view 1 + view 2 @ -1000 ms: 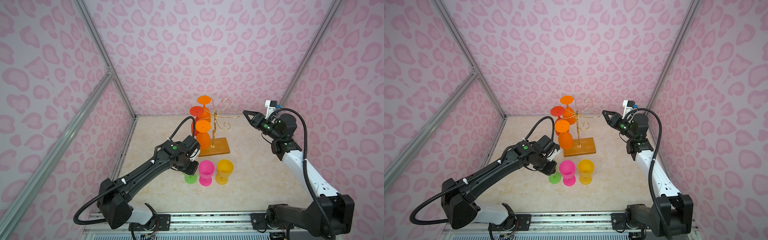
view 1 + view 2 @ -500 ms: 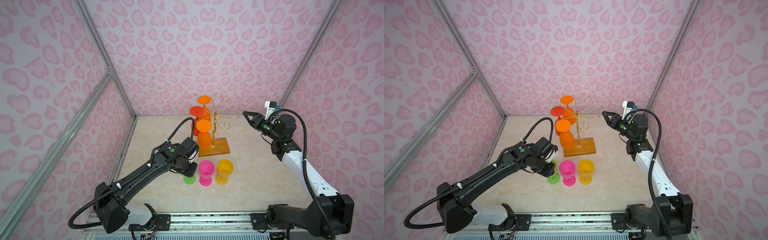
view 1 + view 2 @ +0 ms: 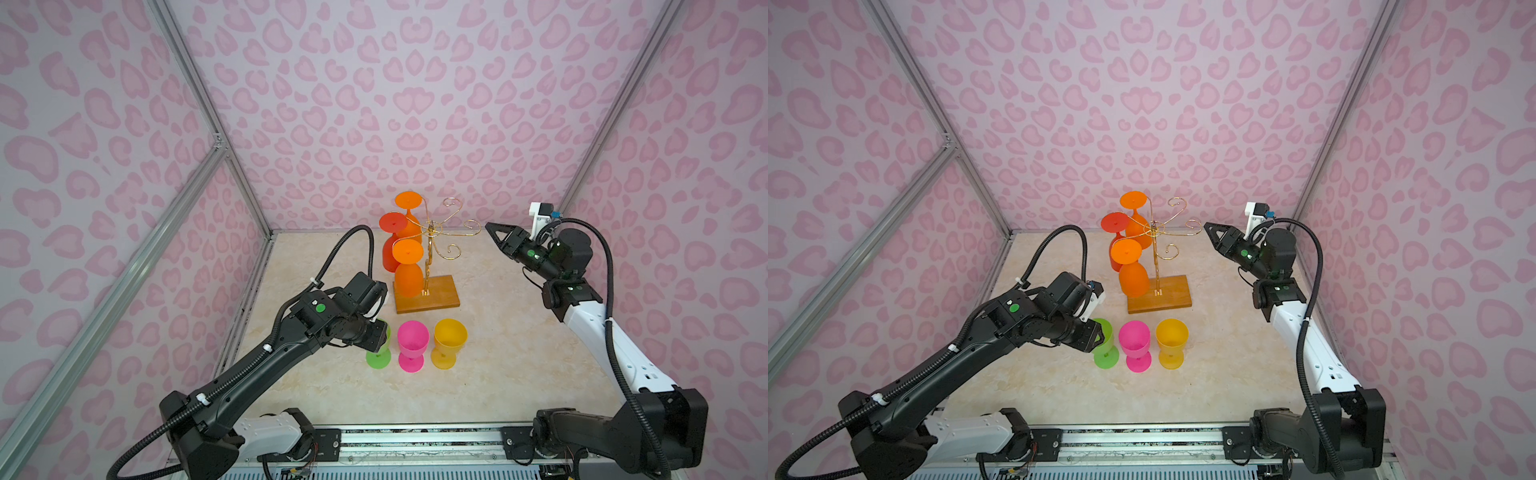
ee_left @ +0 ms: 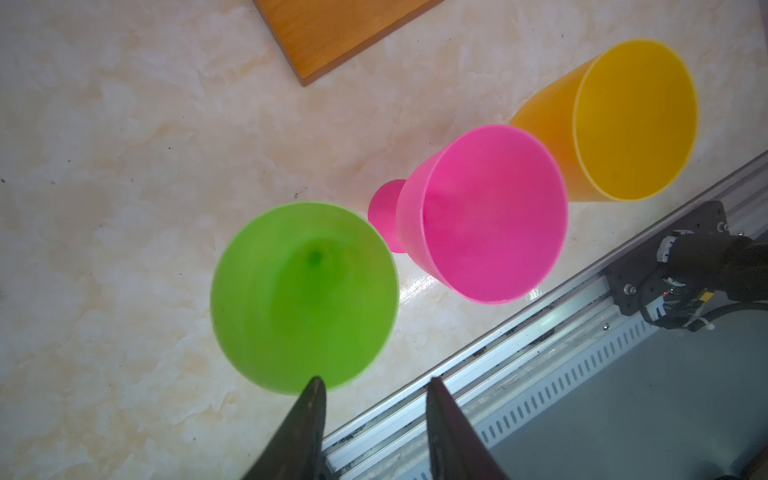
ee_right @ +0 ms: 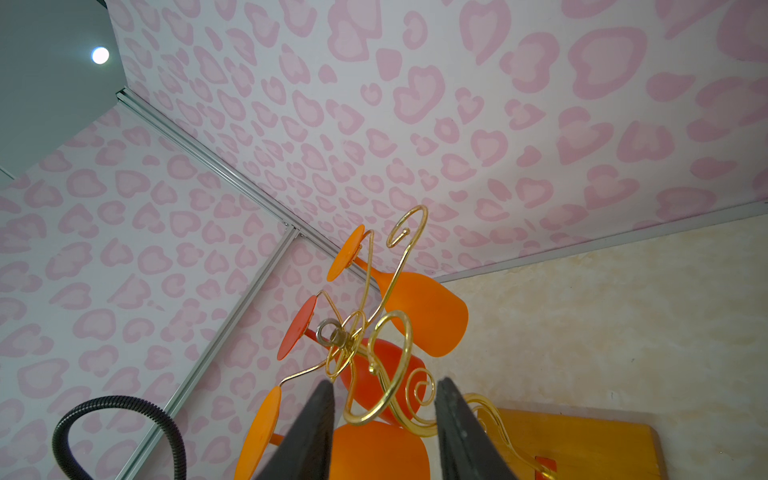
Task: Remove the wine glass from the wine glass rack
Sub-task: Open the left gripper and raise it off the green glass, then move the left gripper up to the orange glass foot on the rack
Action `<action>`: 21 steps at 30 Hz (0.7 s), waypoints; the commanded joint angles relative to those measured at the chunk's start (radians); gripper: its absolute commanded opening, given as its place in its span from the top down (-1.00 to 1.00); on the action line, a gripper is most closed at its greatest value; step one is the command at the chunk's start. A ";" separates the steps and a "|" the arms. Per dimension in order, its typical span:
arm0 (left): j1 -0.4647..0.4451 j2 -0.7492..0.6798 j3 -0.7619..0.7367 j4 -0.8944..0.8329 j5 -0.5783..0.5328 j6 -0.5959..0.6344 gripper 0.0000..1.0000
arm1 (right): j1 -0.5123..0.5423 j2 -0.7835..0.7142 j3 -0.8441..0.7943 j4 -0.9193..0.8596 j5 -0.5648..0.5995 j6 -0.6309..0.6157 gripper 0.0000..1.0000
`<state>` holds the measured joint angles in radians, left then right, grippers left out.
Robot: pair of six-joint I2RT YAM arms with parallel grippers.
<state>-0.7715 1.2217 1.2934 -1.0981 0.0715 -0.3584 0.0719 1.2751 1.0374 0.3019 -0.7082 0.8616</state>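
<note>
Marble-look surface (image 3: 519, 374), pink-patterned walls. Wine glass rack (image 3: 440, 297) stands mid-back with two orange glasses (image 3: 409, 278) and one red glass hanging inverted. Green wine glass (image 4: 303, 297) is upright beside pink glass (image 3: 412, 338) and yellow glass (image 3: 449, 336). Left claw (image 4: 374, 382) is parted and empty, at the green rim. Right claw (image 5: 385, 384) is parted and empty, near the rack.

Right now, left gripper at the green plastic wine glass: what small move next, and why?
Probably raise the left gripper clear of the green plastic wine glass: it stands upright, the jaws are open, one fingertip sits at its rim. Two orange plastic wine glasses and a red one hang on the gold wire rack.
</note>
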 commanded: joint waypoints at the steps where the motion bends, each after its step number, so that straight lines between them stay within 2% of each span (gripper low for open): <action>1: 0.000 -0.044 0.038 0.016 -0.015 -0.016 0.14 | 0.000 0.003 -0.006 0.028 -0.009 0.005 0.18; 5: 0.001 -0.138 0.046 0.120 -0.022 -0.046 0.14 | -0.001 0.001 -0.006 0.029 -0.007 0.005 0.18; 6: 0.001 -0.163 0.046 0.160 -0.015 -0.050 0.08 | -0.001 0.002 -0.005 0.032 -0.007 0.006 0.17; 10: 0.002 -0.225 0.046 0.321 0.044 -0.048 0.02 | -0.001 0.002 -0.005 0.036 -0.008 0.011 0.17; 15: 0.005 -0.219 0.046 0.481 0.099 -0.078 -0.06 | -0.001 -0.007 -0.006 0.029 -0.005 0.010 0.18; 17: 0.014 -0.195 0.092 0.510 0.112 -0.101 -0.09 | -0.001 -0.008 -0.002 0.023 -0.005 0.008 0.17; 21: 0.073 -0.175 0.100 0.594 0.150 -0.154 -0.14 | -0.001 -0.012 0.002 0.016 -0.004 0.005 0.18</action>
<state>-0.7258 1.0405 1.3853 -0.6247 0.1787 -0.4644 0.0719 1.2671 1.0367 0.3065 -0.7078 0.8719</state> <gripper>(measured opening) 0.564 0.412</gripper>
